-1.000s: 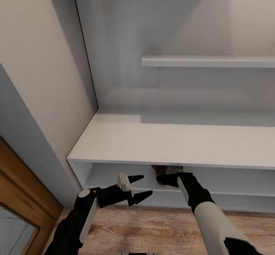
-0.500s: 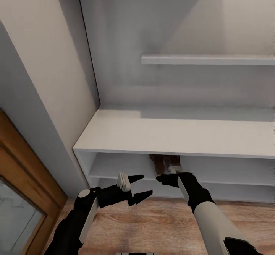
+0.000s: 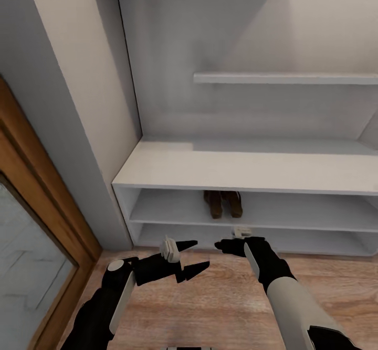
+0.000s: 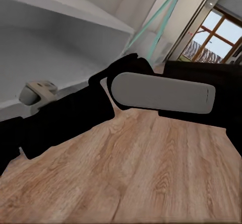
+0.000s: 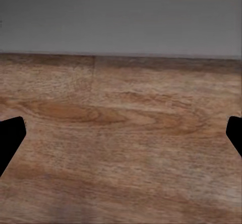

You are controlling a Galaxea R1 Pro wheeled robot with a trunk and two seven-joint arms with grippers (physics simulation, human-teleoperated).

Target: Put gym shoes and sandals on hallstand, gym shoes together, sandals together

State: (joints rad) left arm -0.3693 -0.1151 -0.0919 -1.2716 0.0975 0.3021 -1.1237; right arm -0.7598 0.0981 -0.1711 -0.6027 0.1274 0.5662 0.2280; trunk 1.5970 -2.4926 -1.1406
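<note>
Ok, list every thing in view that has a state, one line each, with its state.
two sandals: side by side on the hallstand's upper cubby shelf, off the floor.
hallstand: bench top and lower cubby bare.
left gripper: open, holding nothing.
right gripper: open, holding nothing, above the corridor floor.

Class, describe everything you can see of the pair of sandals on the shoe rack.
The sandals are dark brown with a leather look. They stand side by side, close together, on the upper of the hallstand's two open cubby shelves, under the bench top, which shades them. They lie lengthwise, pointing into the shelf. Straps and insoles are too small to make out. No gripper touches them.
</note>
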